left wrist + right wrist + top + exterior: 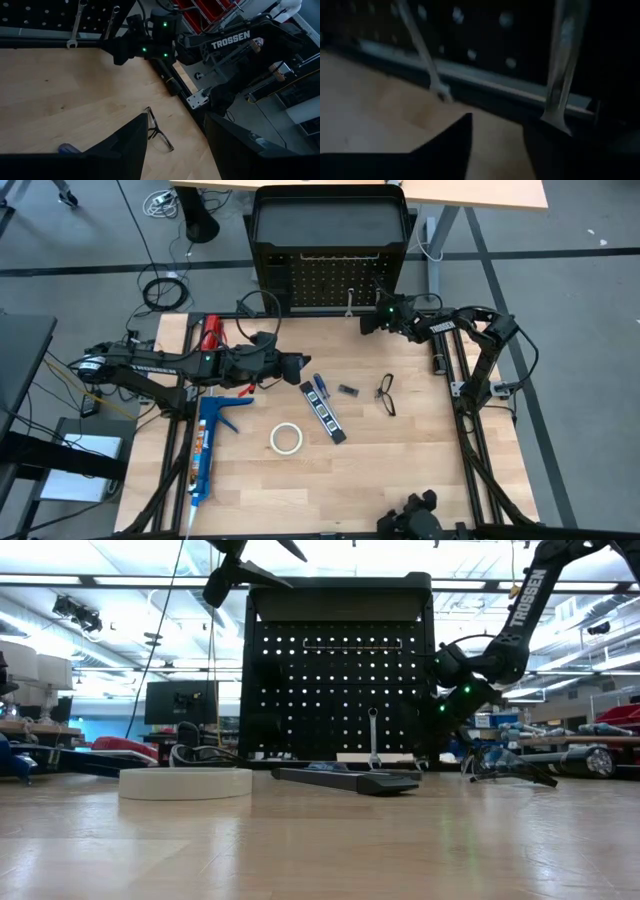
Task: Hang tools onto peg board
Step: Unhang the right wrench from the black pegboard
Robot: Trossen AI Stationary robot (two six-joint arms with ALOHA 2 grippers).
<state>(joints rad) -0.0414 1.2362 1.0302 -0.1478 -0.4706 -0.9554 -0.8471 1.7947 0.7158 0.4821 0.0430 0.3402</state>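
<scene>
The black peg board [330,280] stands upright at the table's far edge. Two silver wrenches [75,25] [111,20] hang on it by their upper ends. My right gripper [497,145] is open, low in front of the board, with the nearer wrench [562,65] hanging just past one finger. My left gripper [175,150] hovers open above the table's middle, holding nothing. On the table lie safety glasses [387,394], a blue-handled screwdriver [320,387], a black-and-white spirit level [325,415] and a white tape roll [286,438]. My right gripper stands open, slanting down from the table's right toward the board. The nearer wrench's lower end [555,120] shows right above one finger [560,155]. Whether that finger touches the wrench I cannot tell. The wrench hangs upright from the board.
A long blue caulking gun [205,445] lies along the table's left side, and a red-handled tool [211,332] lies at the far left corner. A small black item [348,390] lies beside the glasses. The near right part of the tabletop [420,470] is bare wood.
</scene>
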